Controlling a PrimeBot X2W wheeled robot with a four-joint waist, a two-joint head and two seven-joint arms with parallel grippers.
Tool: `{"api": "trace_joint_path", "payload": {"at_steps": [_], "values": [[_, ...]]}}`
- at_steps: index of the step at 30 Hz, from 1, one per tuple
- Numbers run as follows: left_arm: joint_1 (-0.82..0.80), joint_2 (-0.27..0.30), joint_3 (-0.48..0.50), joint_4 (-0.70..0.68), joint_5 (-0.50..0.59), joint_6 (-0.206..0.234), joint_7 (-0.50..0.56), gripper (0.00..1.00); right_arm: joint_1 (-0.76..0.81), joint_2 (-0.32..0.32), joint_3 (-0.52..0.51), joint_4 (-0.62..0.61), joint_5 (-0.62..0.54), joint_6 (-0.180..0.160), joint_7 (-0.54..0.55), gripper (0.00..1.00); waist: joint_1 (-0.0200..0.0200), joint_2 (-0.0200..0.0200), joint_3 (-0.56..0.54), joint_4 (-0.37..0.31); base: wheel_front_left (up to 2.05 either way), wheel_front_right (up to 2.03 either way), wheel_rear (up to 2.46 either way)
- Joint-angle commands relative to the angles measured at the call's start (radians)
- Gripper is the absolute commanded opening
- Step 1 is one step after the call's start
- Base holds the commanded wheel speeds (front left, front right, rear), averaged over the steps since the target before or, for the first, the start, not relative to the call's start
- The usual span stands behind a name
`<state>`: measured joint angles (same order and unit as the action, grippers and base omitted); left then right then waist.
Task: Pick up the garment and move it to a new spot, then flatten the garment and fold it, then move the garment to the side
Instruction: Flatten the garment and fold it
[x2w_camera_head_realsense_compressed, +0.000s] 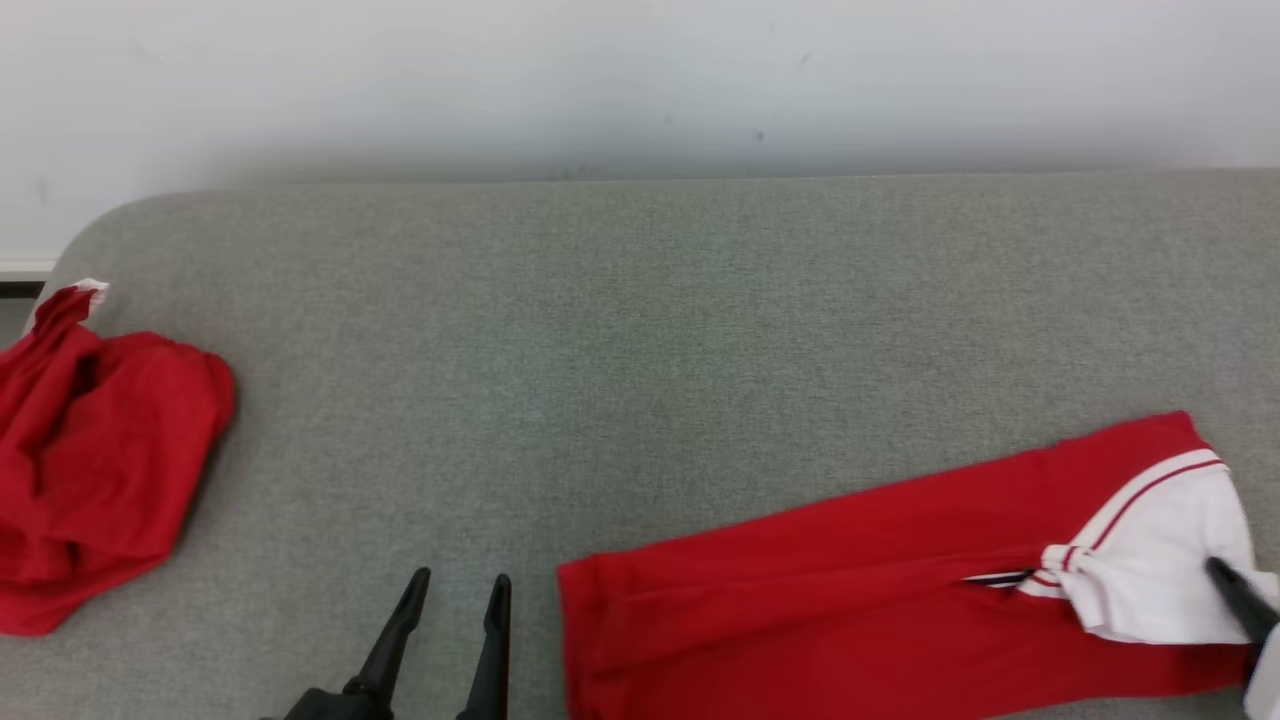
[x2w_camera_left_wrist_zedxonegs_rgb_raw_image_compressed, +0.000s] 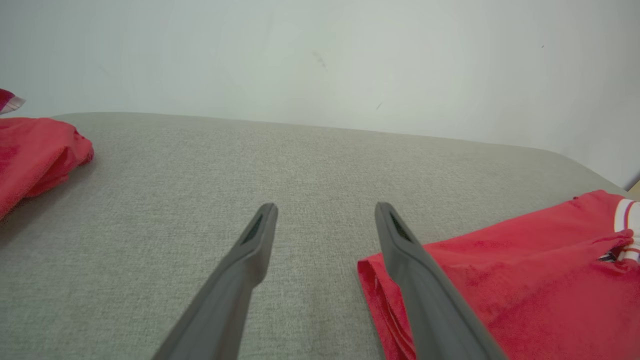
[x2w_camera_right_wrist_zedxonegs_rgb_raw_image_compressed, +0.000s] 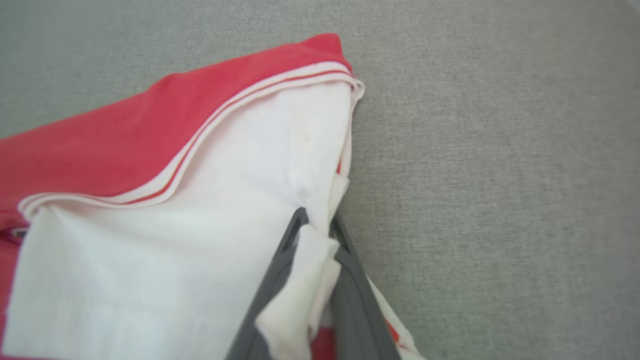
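right gripper (x2w_camera_right_wrist_zedxonegs_rgb_raw_image_compressed: 316, 222) of mine is closed tight on the garment (x2w_camera_head_realsense_compressed: 850, 590), its two dark fingers pinching a bunched fold of white cloth at the garment's right-hand end; a tongue of that white cloth sticks back out between the fingers toward the wrist. the garment lies on the table (x2w_camera_head_realsense_compressed: 640, 330) along the near edge, over toward the right side, folded into a long narrow band. most of the band is red, and its red end points left toward the middle of the near edge. the end i hold is white, bordered by a white strip with a thin red line where it meets the red. the band sits at a slant, its white end a little farther from the near edge than its red end. my left gripper (x2w_camera_head_realsense_compressed: 462, 577) is at the near edge just left of the garment's red end, fingers spread apart with nothing between them, pointing toward the far edge; whether it touches the grey cover i cannot tell. a crumpled red cloth (x2w_camera_head_realsense_compressed: 100, 450) rests at the left edge, well apart from the garment. a pale wall (x2w_camera_head_realsense_compressed: 640, 80) stands behind the far edge.
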<state>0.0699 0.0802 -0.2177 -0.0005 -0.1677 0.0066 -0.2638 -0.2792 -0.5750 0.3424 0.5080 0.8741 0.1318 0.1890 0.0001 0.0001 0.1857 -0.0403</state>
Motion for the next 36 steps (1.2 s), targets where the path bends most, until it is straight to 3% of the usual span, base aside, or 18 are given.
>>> {"api": "trace_joint_path", "payload": {"at_steps": [1, 12, 16, 21, 28, 36], "values": [[0.008, 0.001, 0.005, 0.003, 0.014, -0.005, 0.000, 1.00, -0.005, -0.019, -0.008, 0.008, 0.007, -0.002, -0.008, 0.00, -0.0001, -0.0001, -0.004, -0.005, 0.00, 0.00, 0.00], [0.018, -0.018, 0.053, 0.037, 0.030, -0.033, 0.000, 1.00, 0.061, -0.198, -0.147, 0.081, 0.045, -0.002, -0.071, 0.00, -0.0001, -0.0001, -0.015, -0.031, 0.00, 0.00, 0.00], [0.011, -0.021, 0.067, 0.056, 0.028, -0.034, 0.000, 1.00, 0.087, -0.250, -0.174, 0.048, 0.047, -0.002, -0.077, 0.00, -0.0001, -0.0001, -0.017, -0.035, 0.00, 0.00, 0.00], [0.002, -0.025, 0.064, 0.075, 0.025, -0.037, 0.000, 1.00, 0.107, -0.289, -0.148, -0.090, 0.016, -0.002, -0.075, 0.00, -0.0001, -0.0001, -0.023, -0.035, 0.00, 0.00, 0.00], [-0.002, -0.027, 0.067, 0.086, 0.005, -0.032, 0.000, 1.00, 0.137, -0.323, -0.040, -0.368, 0.006, -0.002, 0.016, 0.00, -0.0001, -0.0001, -0.028, -0.021, 0.00, 0.00, 0.00], [-0.015, -0.028, 0.045, 0.095, -0.022, -0.018, 0.000, 1.00, 0.130, -0.276, 0.116, -0.579, -0.013, -0.002, 0.161, 0.00, -0.0001, -0.0001, -0.029, 0.006, 0.00, 0.00, 0.00]]}}
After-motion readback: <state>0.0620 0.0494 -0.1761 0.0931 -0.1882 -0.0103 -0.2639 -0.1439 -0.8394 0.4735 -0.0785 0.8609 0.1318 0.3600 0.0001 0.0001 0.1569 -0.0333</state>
